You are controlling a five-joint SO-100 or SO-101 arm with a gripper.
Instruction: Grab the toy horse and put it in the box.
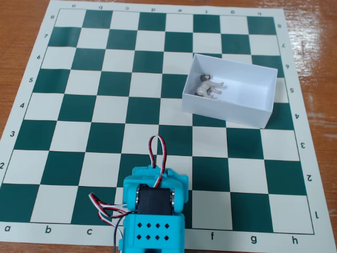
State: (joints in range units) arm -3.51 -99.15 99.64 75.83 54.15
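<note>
Horse (209, 86) lying on its side inside the box (247, 113), left end, far right of the arm (154, 211). Hand not visible, so can't tell open or shut. Looks pretty much done.

Chessboard mat (105, 105), file letters a, b, c, f, g, h along near border, rank numbers 1–8 down both side borders, far border letters upside down, barely legible

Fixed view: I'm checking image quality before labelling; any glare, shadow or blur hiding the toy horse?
Fixed view: even, soft light, no strong glare; the toy horse lies in the white box, slightly soft but visible; the box wall shades its left inside faintly.
</note>
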